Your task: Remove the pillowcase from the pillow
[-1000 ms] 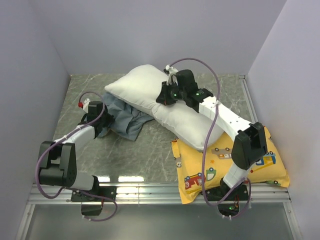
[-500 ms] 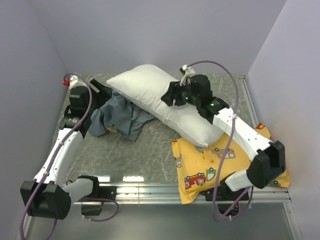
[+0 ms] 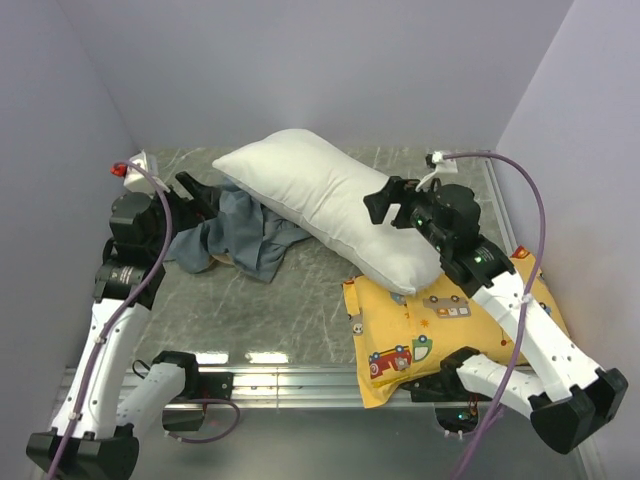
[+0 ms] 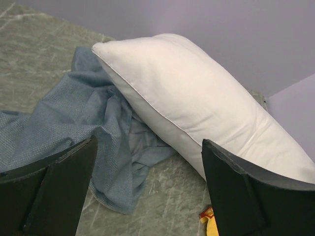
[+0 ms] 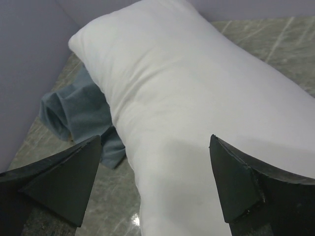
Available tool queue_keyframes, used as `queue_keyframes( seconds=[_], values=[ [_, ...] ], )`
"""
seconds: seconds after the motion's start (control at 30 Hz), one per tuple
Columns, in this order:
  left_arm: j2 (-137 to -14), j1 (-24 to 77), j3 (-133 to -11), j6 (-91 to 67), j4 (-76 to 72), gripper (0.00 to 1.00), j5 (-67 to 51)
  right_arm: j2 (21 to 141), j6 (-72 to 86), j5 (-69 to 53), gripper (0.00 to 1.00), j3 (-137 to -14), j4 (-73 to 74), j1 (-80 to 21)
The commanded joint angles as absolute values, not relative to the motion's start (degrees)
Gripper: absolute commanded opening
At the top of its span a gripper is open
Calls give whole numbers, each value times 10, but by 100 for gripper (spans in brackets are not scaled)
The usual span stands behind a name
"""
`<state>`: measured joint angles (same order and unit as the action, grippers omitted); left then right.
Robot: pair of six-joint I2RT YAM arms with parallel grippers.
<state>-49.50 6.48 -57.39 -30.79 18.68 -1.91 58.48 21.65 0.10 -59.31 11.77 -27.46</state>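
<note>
The plain white pillow (image 3: 320, 205) lies bare and slantwise across the back of the table. The blue-grey pillowcase (image 3: 240, 235) sits crumpled on the table at the pillow's left end, partly tucked under it. My left gripper (image 3: 195, 195) hovers open just left of the cloth and holds nothing. In the left wrist view the pillowcase (image 4: 74, 113) and the pillow (image 4: 197, 98) lie beyond my open left gripper (image 4: 148, 142). My right gripper (image 3: 385, 200) hangs open above the pillow's right half, empty. In the right wrist view the pillow (image 5: 187, 98) fills the space below the open right gripper (image 5: 155, 138), with the pillowcase (image 5: 74, 113) at the left.
A yellow pillow with cartoon vehicles (image 3: 450, 320) lies at the front right, under the white pillow's lower end and beneath my right arm. Its corner (image 4: 209, 219) shows in the left wrist view. Purple walls enclose the marble table (image 3: 300, 300) on three sides.
Both grippers have opened. The left let go of the pillowcase and drew up and back to the left. The right left the pillow and pulled back to the right.
</note>
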Motion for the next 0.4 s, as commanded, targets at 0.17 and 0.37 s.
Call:
queue_keyframes(
  seconds=[0.17, 0.37],
  values=[
    [-469, 67, -538, -269, 163, 90, -45, 558, 212, 45, 98, -580, 108, -269],
    [-439, 67, -523, -270, 140, 91, -42, 564, 207, 40, 99, -582, 110, -269]
  ],
)
